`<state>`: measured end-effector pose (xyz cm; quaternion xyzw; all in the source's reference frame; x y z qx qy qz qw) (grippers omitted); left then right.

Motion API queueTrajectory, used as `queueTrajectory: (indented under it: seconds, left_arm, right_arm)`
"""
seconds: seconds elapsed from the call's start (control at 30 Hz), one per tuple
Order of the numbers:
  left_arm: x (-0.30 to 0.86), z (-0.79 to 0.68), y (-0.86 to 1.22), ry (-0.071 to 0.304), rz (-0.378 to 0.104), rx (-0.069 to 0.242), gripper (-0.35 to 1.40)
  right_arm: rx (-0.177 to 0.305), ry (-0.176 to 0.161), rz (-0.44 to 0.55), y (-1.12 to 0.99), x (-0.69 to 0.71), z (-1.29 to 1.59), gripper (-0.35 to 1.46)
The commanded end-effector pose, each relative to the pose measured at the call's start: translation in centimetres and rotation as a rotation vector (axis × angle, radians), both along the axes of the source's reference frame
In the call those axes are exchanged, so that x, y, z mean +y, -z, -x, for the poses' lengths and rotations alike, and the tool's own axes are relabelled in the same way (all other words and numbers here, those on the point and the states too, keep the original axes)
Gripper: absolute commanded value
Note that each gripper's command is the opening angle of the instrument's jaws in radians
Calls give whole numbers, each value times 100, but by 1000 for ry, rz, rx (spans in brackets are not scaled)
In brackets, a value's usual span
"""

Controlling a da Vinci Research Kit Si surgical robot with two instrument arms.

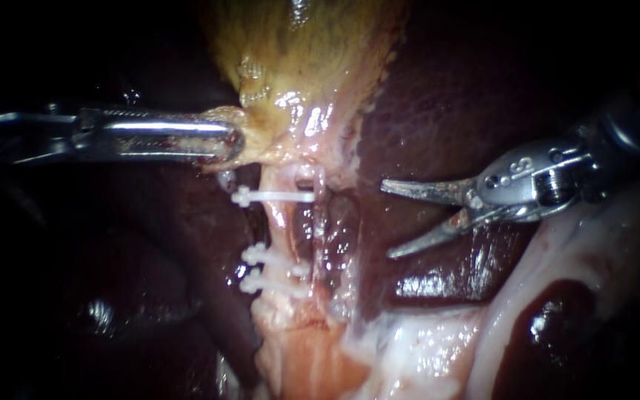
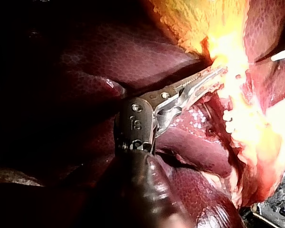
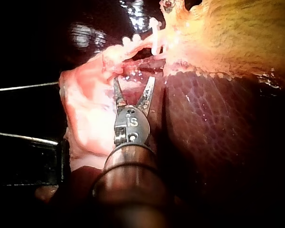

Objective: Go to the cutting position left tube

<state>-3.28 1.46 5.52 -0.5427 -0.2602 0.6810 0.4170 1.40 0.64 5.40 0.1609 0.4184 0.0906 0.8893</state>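
In the endoscope view my left instrument (image 1: 232, 141) comes in level, its jaws shut on the lower edge of the yellow gallbladder (image 1: 298, 52). Below that grip a pale tube (image 1: 281, 226) runs downward, and it is the left one of two strands. One white clip (image 1: 272, 196) crosses it high up, and two more clips (image 1: 257, 268) sit lower. My right instrument (image 1: 387, 221) has thin blade-like jaws standing open over the liver, right of the tubes and clear of them. In the right wrist view those jaws (image 3: 134, 84) are spread just short of the clipped tissue (image 3: 154, 40).
Dark red liver (image 1: 468, 89) surrounds the tubes on both sides. Pale glistening tissue (image 1: 424, 348) spreads across the lower right. A second strand (image 1: 321, 222) lies just right of the clipped tube. In the left wrist view the left jaws (image 2: 217, 74) hold brightly lit yellow tissue.
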Motion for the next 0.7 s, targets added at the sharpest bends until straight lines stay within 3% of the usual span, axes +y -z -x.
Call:
queueTrajectory:
  seconds: [0.03,0.17,0.37,0.5,0.7]
  left_arm:
    - [1,-2,3,-1,-2,-1,-35]
    - [8,-19,21,-6,-12,-3,-35]
    - [14,-46,45,23,-21,-9,-35]
    - [12,-50,46,24,-21,-8,-35]
    - [12,-49,46,25,-20,-7,-35]
  right_arm:
    - [0,-1,0,0,0,0,145]
    - [1,1,-2,-1,1,-1,145]
    - [18,25,-28,-1,1,-9,145]
    - [46,58,-129,1,0,-26,145]
    - [70,60,-185,-5,-12,-55,145]
